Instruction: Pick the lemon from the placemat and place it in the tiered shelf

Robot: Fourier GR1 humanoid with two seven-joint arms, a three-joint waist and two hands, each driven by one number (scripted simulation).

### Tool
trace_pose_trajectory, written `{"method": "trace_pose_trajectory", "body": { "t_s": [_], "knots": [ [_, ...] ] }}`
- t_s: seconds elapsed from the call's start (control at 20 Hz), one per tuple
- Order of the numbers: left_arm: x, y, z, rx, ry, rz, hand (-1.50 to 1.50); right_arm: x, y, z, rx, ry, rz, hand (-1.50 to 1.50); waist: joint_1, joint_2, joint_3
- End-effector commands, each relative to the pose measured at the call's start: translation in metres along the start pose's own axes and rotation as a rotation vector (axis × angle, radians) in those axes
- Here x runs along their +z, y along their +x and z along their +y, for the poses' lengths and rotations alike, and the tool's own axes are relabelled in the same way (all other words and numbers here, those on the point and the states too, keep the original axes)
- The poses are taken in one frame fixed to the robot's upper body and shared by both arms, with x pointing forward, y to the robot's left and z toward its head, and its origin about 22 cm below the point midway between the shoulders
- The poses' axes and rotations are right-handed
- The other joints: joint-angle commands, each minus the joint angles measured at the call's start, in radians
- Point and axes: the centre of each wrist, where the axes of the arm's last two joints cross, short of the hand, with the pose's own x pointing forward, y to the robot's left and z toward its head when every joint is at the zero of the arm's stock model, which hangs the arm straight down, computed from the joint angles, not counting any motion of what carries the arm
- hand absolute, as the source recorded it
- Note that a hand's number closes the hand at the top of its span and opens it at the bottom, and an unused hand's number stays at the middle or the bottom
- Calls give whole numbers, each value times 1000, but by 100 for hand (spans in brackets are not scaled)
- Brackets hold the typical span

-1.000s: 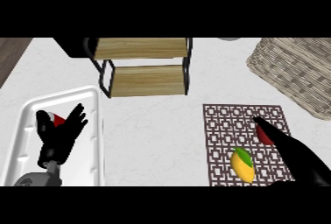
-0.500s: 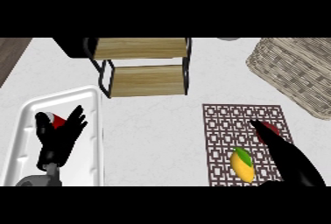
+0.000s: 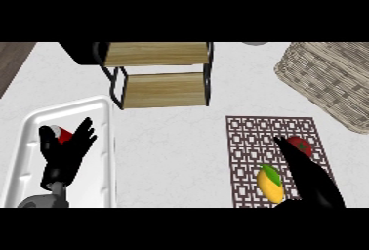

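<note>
Since a second ago, your right hand has been sliding toward the middle of the placemat, and it is now lying stretched along the mat's right half, with its fingers pointing up and to the left. Its fingertips are ending just left of a red round fruit, and you cannot tell whether they are touching it. Those fingers are looking straight rather than curled, and they are holding nothing. The lemon is lying on the lower part of the placemat, just left of that hand, yellow with a green end pointing up. Your left hand is resting over the white tray at the left of the desk, fingers spread and upright, partly covering a red item there. The tiered shelf is standing at the upper middle, well apart from the lemon, and a wicker basket is sitting at the upper right.
</note>
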Motion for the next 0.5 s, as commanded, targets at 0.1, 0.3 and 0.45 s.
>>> {"method": "trace_pose_trajectory", "body": {
  "t_s": [0.1,0.3,0.45],
  "knots": [
    [6,-3,2,3,17,5,0,-9,-4,5,28,-33,14,-150,0,1,-1],
    [-13,3,5,1,14,2,0,-22,-10,33,19,-46,-14,-150,-1,1,-1],
    [-11,-4,-2,13,-9,4,0,-34,-4,34,3,-41,-18,-150,0,1,-1]
  ]
}}
